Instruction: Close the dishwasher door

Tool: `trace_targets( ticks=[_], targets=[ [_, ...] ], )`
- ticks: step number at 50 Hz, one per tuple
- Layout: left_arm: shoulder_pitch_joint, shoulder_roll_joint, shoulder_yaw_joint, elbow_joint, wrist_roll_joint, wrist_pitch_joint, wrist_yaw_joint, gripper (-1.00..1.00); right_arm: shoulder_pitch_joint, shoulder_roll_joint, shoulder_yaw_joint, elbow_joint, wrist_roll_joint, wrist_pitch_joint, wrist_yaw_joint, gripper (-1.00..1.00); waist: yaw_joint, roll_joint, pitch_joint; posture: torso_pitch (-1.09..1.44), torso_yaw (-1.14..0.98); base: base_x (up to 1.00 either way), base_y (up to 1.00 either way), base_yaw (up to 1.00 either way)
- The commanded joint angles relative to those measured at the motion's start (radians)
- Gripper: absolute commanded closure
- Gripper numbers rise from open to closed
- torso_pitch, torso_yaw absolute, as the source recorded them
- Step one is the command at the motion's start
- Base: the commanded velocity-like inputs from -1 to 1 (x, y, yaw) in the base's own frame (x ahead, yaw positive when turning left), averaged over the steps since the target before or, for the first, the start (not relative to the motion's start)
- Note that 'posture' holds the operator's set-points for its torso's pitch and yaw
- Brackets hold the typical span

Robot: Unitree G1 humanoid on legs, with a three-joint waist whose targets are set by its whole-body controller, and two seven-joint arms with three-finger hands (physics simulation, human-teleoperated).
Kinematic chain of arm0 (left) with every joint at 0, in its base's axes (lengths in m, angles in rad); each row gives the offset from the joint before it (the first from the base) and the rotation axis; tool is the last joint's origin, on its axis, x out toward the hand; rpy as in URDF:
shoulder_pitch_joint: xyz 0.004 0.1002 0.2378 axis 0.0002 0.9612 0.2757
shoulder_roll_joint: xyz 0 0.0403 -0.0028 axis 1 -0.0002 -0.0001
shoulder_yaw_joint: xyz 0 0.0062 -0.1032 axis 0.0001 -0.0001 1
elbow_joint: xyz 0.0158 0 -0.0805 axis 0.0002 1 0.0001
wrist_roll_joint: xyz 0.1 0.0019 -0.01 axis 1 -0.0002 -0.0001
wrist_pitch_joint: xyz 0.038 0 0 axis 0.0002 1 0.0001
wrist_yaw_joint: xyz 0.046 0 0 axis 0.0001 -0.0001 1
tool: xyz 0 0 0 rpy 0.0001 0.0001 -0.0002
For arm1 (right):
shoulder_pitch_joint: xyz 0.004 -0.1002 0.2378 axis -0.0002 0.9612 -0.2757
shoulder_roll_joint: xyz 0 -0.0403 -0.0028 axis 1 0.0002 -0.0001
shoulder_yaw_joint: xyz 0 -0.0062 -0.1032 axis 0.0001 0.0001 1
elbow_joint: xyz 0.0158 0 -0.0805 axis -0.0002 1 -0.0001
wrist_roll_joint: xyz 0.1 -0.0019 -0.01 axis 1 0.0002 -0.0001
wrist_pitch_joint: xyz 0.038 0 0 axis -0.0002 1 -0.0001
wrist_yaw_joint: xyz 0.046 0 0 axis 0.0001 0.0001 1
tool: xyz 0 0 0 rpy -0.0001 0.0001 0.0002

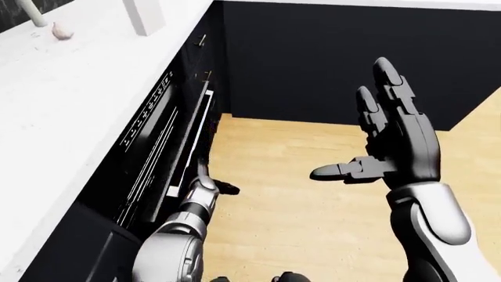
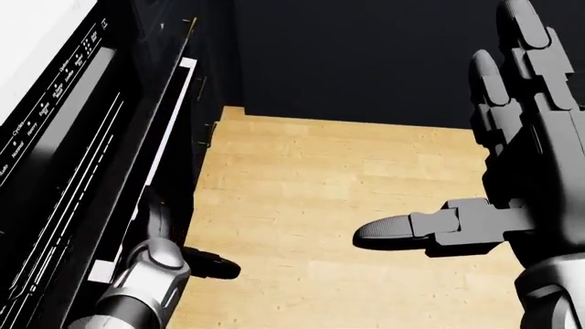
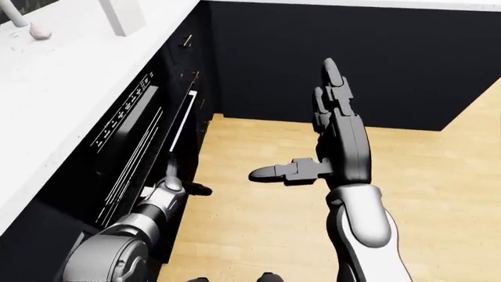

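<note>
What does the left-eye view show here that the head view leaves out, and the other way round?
Only the left-eye view shows most of the white countertop, with a small pinkish object and a white upright block near its top edge, plus the right forearm. Only the head view shows the white control labels on the dishwasher panel large, though not legibly. Both show the nearly closed black dishwasher door, the left hand flat against its outer face, the open right hand raised clear, and the light wooden floor.
</note>
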Motion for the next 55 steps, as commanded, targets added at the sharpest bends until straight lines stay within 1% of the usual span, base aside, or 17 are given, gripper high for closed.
trace_targets(
  ticks=[1,11,28,31,41,50,52,55],
  targets=[
    [-0.018,0.018,0.011,-0.007,-0.020,0.010,-0.010,-1.00,-0.016,-0.004,-0.003,-0.023,-0.004,-0.034,0.000,-1.00,0.002,-0.005,-0.018,0.88,0.00,0.00,0.00,0.00],
    [-0.021,0.071,0.030,-0.008,-0.052,0.010,-0.015,-1.00,-0.008,0.009,0.027,-0.013,-0.029,-0.050,0.001,-1.00,0.001,0.002,-0.021,0.88,0.00,0.00,0.00,0.00],
    [-0.016,0.128,0.049,-0.008,-0.080,0.015,-0.015,-1.00,-0.005,0.022,0.038,-0.019,-0.050,-0.048,0.011,-1.00,0.006,0.016,-0.022,0.88,0.00,0.00,0.00,0.00],
    [-0.013,0.134,0.045,-0.008,-0.073,0.018,-0.007,-1.00,-0.006,0.024,0.044,-0.014,-0.054,-0.052,0.011,-1.00,0.006,0.018,-0.021,0.88,0.00,0.00,0.00,0.00],
    [-0.009,0.178,0.061,-0.007,-0.081,0.022,-0.011,-1.00,-0.020,0.023,0.042,-0.011,-0.059,-0.042,0.014,-1.00,0.002,0.020,-0.017,0.88,0.00,0.00,0.00,0.00],
    [0.006,0.209,0.073,-0.007,-0.086,0.024,-0.005,-1.00,-0.012,0.028,0.054,-0.005,-0.068,-0.055,0.014,-1.00,-0.002,0.019,-0.016,0.88,0.00,0.00,0.00,0.00],
    [0.009,0.221,0.080,-0.007,-0.091,0.025,-0.006,-1.00,-0.013,0.028,0.049,-0.007,-0.068,-0.052,0.016,-1.00,-0.003,0.019,-0.016,0.88,0.00,0.00,0.00,0.00],
    [0.011,0.238,0.088,-0.007,-0.103,0.027,-0.008,-1.00,-0.009,0.032,0.058,0.000,-0.072,-0.061,0.014,-1.00,-0.004,0.019,-0.016,0.88,0.00,0.00,0.00,0.00]
  ],
)
